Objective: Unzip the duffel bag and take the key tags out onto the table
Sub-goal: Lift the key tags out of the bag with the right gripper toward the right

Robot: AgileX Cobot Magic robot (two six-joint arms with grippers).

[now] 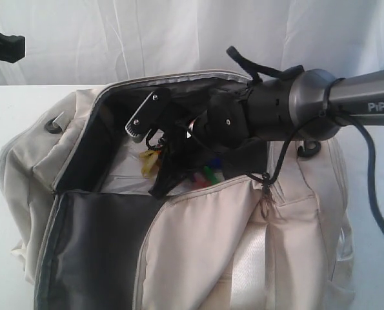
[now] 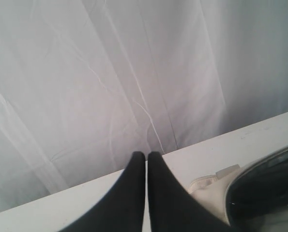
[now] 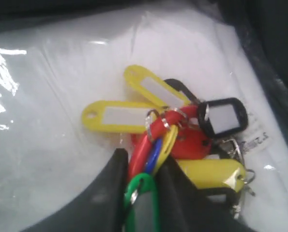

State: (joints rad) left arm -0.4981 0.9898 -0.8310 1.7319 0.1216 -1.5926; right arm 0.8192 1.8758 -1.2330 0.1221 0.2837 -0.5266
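Only the right wrist view shows the key tags (image 3: 175, 140) plainly. They are a bunch of plastic tags on metal rings: several yellow ones with white paper windows, a red one, a black one, and green (image 3: 143, 203) and blue loops. They lie on crinkled clear plastic (image 3: 47, 96) over a pale sheet inside the bag. The right gripper (image 3: 143, 162) has its two black fingers drawn in close on either side of the bunch. The green tag and the red, blue and yellow loops are pinched between them.

The exterior view shows only scraps of yellow, green and red near the centre of the frame, under the gripper. It does show most of the duffel bag (image 1: 204, 245): cream-beige fabric filling the lower frame, its top unzipped and gaping. A dark grey lining flap (image 1: 95, 245) is folded out at lower left, and a metal zipper pull (image 1: 267, 201) hangs right of centre. The right arm enters from the right edge and dips into the opening. The bag sits on the white table (image 1: 17, 103).

The left wrist view alone shows the left gripper (image 2: 146, 155) plainly. Its black fingers are nearly closed, raised before the white curtain (image 2: 134, 72).
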